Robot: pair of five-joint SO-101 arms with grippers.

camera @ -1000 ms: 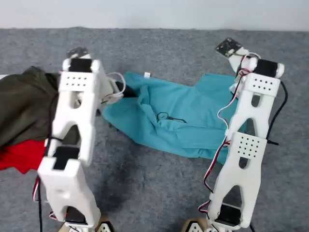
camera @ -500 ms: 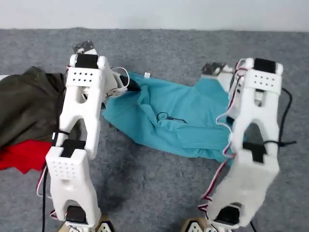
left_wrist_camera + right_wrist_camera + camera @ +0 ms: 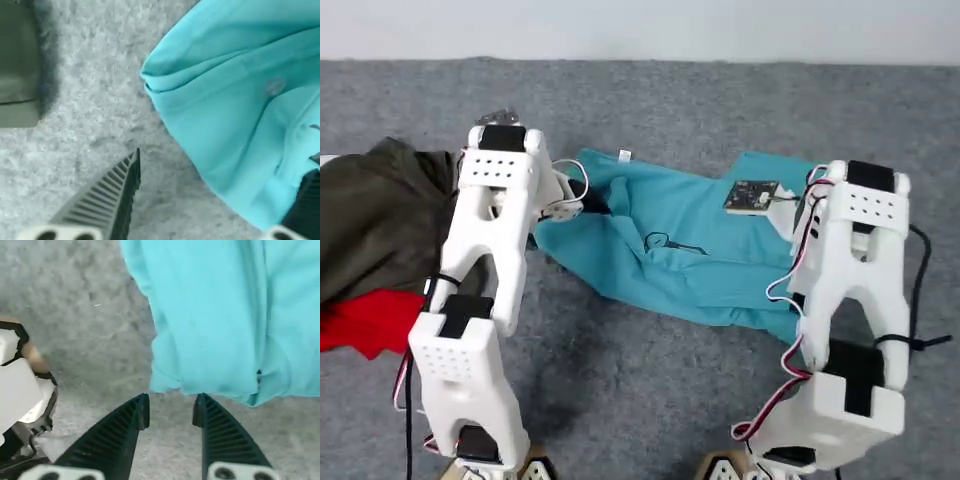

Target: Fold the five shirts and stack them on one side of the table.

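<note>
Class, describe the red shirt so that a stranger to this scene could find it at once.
On the grey table, look to the left edge of the high view, where a dark olive shirt lies heaped. The red shirt lies against it, nearer the bottom edge, and is the only red cloth there.

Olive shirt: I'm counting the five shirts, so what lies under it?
A red shirt sticks out from beneath the olive shirt along its near edge. A sliver of something white also shows at its far left edge. Anything else under it is covered.
</note>
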